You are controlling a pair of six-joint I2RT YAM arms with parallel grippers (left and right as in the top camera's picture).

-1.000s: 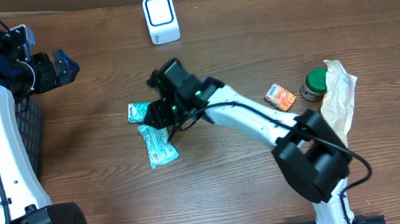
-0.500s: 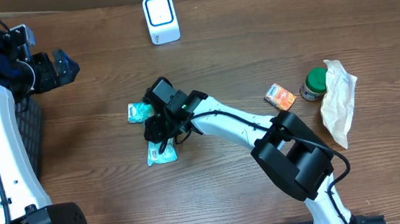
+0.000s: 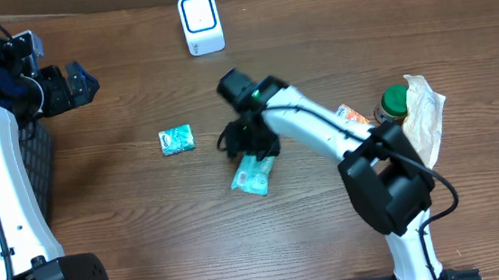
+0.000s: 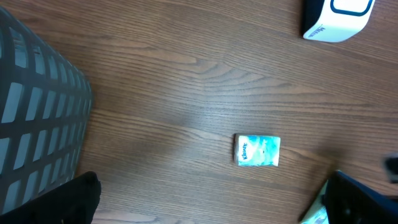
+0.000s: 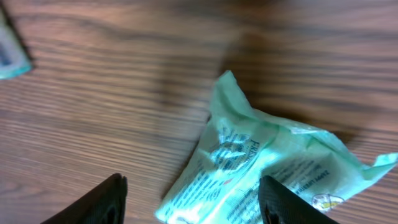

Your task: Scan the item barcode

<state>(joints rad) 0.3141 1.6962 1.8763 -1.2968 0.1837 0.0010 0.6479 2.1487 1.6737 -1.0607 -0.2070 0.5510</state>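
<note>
At the table's left edge sits a dark mesh basket. Above it hovers the left gripper, its fingers spread wide with nothing between them. Right of that, a small teal tissue pack lies flat by itself on the wood. The white barcode scanner stands upright at the far edge.

Near the table's middle, the right gripper hangs over the item, a crumpled pale-green printed pouch. The pouch lies on the wood, well apart from the scanner. In the wrist view the jaws are parted. The left finger stands off the pouch and the other overlaps its edge, so nothing looks pinched.

Toward the right edge are an orange packet, a green-lidded jar and a crumpled white bag.

The step in hand looks like the pick-up, and the scan is not yet done. Next, the right jaws probably need to settle astride the pouch and close on it. Then they must lift it and carry it to the far edge. No barcode can be made out, so whichever face carries it must be found and turned toward the scanner.
</note>
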